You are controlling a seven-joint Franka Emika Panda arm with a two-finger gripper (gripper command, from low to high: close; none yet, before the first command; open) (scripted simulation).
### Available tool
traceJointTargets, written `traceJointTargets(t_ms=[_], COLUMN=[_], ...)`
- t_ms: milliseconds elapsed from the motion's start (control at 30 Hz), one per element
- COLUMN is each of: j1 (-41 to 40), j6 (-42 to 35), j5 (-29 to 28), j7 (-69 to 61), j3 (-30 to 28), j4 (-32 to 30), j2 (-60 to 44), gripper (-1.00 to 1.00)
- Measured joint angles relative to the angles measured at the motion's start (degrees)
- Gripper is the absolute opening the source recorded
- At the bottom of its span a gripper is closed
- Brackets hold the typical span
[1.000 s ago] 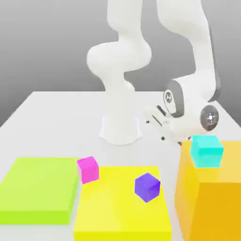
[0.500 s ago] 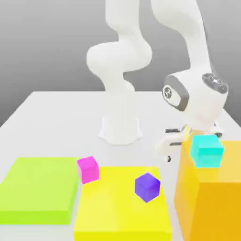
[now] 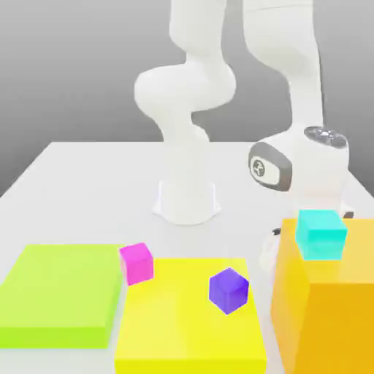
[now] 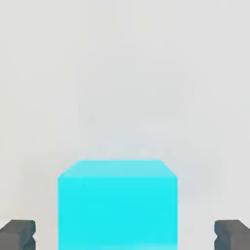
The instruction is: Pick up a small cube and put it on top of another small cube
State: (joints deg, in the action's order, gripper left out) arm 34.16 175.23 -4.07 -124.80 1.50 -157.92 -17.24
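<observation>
The gripper is hanging with its jaws spread wide and empty on either side of the cyan cube, which is sitting unlifted on the white table, so grasping, carrying and stacking it on the magenta cube are all remaining.

No text, label, brand, number or sign can be read anywhere in either view. The faces of the cubes and of the flat coloured blocks are plain, and nothing legible is carried by the white arm or the worktop.
</observation>
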Motion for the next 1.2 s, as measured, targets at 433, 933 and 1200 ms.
traceJointTargets(t_ms=[433, 933, 1200], j1=[-1.67, 2.03, 0.13], j6=[-5.27, -8.40, -10.01], j5=[2.78, 22.87, 50.05], j7=[-1.84, -9.18, -11.59], j3=[2.39, 12.67, 20.18], j4=[-0.96, 5.37, 19.75], j2=[6.71, 10.39, 10.50], gripper=[-1.00, -1.00, -1.00])
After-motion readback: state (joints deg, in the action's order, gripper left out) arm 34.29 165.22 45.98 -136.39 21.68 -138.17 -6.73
